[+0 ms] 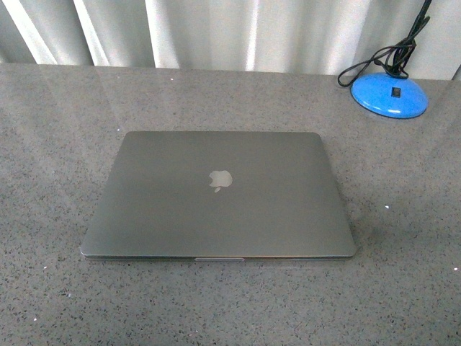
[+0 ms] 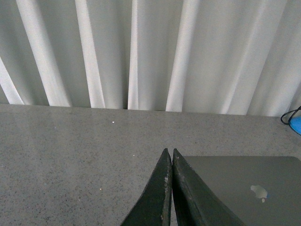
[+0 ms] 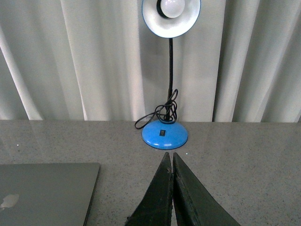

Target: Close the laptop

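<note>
The laptop (image 1: 218, 196) lies at the table's (image 1: 57, 288) centre with its lid flat down; closing appears complete. Left gripper (image 2: 169, 155) and right gripper (image 3: 169, 157) both have fingers together, holding nothing, clear of it.

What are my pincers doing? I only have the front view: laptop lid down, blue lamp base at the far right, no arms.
Observer: The left pincer is shut, empty, above the table beside the laptop.
Operator: And the right one?
Observer: The right pincer is also shut and empty, pointing toward the lamp base.
Operator: Is the lamp on?
Observer: Its bulb looks unlit; the shade faces the right wrist camera.
</note>
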`<state>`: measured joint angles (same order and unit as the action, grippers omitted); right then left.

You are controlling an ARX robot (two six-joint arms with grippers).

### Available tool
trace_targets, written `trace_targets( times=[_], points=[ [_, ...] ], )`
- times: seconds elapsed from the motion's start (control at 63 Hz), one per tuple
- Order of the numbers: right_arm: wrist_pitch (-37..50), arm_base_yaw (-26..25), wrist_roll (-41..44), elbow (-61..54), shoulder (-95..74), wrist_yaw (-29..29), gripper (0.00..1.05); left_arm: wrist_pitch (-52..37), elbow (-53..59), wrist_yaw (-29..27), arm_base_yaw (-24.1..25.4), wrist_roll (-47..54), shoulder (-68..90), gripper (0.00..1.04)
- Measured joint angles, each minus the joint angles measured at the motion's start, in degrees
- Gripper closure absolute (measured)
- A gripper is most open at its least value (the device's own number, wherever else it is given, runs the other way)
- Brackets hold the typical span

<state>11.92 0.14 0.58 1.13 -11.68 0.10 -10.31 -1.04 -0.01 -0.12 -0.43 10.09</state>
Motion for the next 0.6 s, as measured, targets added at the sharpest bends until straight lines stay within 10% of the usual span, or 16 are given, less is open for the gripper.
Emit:
trace_targets(
  times=[0.381,0.603],
  points=[
    [-11.8,0.0,-0.4,0.0,11.4,0.0,1.04,10.3,0.0,0.0,0.0,0.0,-9.9,1.01],
    [-11.8,0.0,-0.4,0.0,11.4,0.0,0.53,10.3,0.0,0.0,0.0,0.0,-9.9,0.46]
  ],
)
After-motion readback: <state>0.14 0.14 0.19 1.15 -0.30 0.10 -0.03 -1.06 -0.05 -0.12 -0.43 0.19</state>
